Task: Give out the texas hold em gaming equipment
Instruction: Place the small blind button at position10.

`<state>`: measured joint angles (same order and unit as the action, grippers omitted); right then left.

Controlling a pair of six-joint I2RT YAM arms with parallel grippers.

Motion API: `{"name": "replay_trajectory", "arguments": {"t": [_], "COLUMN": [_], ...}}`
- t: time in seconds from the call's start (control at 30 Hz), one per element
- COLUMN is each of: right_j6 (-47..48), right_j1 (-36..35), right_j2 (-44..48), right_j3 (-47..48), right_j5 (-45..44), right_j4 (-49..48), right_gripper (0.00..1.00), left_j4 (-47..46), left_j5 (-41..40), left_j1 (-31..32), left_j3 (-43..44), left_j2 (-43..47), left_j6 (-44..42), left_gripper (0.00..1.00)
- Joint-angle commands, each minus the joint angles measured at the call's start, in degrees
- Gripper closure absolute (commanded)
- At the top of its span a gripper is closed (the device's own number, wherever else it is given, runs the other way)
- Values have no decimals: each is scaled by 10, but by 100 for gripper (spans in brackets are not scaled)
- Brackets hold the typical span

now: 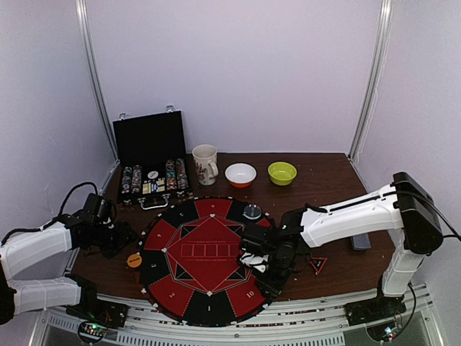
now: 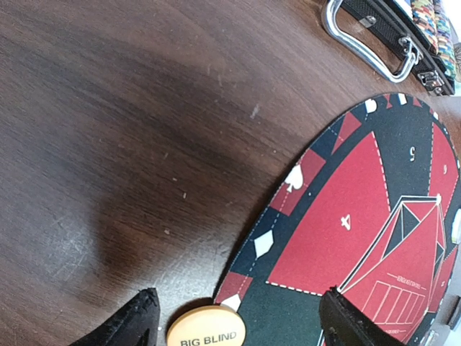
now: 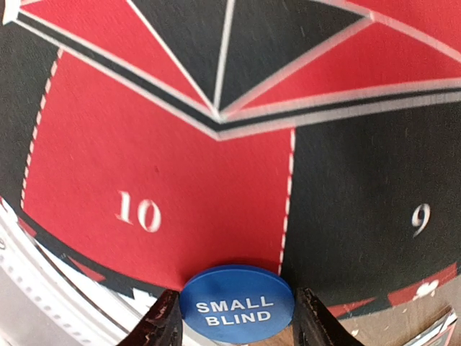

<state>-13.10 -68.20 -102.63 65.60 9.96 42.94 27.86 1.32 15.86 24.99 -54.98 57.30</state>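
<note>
My right gripper [image 3: 238,316] is shut on a blue disc [image 3: 236,303] marked SMALL BLIND, its fingers [image 3: 163,321] pressed on both sides. It holds the disc just above the mat's near edge, at the line between fields 10 and 9. In the top view this gripper [image 1: 269,267] is over the mat's right side. My left gripper [image 2: 238,326] is open and empty over the table by the mat's left edge. An orange disc [image 2: 206,329] marked BIG BLIND lies between its fingers [image 2: 135,321]; it also shows in the top view [image 1: 134,260]. A red-black triangle marker [image 1: 318,264] lies right of the mat.
The round red-and-black mat [image 1: 180,241] covers the table's front middle, with a dark round disc [image 1: 252,211] on its far side. An open black case [image 1: 153,176] holds chip rows at back left. A mug [image 1: 205,164], a white bowl [image 1: 240,174] and a green bowl [image 1: 282,173] stand behind. A grey block [image 1: 360,241] lies at right.
</note>
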Motion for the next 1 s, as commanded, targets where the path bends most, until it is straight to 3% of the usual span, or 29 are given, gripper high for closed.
{"name": "replay_trajectory", "arguments": {"t": [0.0,0.2,0.6,0.67,0.83,0.97], "right_j6": [23,34,37,37,22,3], "right_j1": [-9,-13,-3,12,101,253], "right_j2": [-25,-41,2,28,113,156], "right_j3": [30,35,69,79,99,87], "right_j5": [-15,-9,-51,-66,-140,-171], "right_j4": [3,20,25,24,25,70], "right_gripper": [60,55,3,0,0,0], "left_j4": [-20,-16,-16,-16,-25,-47], "left_j5": [0,1,-15,-27,-54,-71], "left_j1": [2,2,2,2,2,2], "left_j3": [13,9,37,52,92,145], "left_j2": [10,24,6,6,-10,-41], "left_j6": [-12,-14,-32,-44,-69,-112], "left_gripper": [21,21,21,21,21,21]}}
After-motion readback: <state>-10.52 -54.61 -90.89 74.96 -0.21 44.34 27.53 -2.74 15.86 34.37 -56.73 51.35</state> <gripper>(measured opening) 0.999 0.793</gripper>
